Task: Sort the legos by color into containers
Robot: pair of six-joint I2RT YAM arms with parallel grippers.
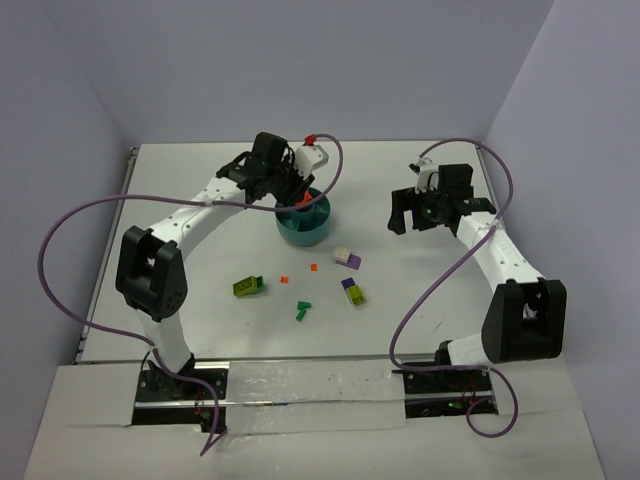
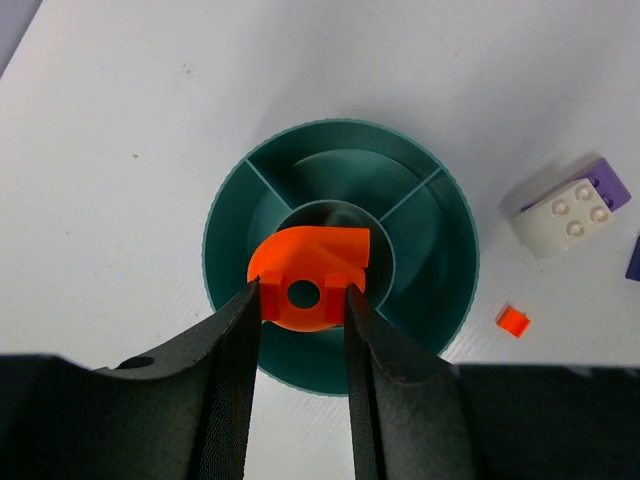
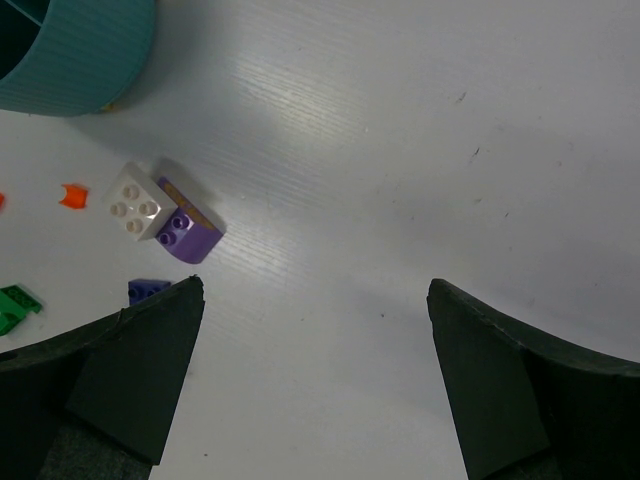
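My left gripper is shut on an orange-red lego piece and holds it over the central ring of the round teal bowl. The bowl's visible compartments look empty. My right gripper is open and empty above bare table, right of the bowl. On the table lie a purple-and-white lego, a purple-and-yellow lego, a lime-green lego, a dark green lego and two orange-red bits.
The loose legos lie in front of the bowl, between the two arms. One orange bit lies close to the bowl's wall. Purple cables loop along both sides of the table.
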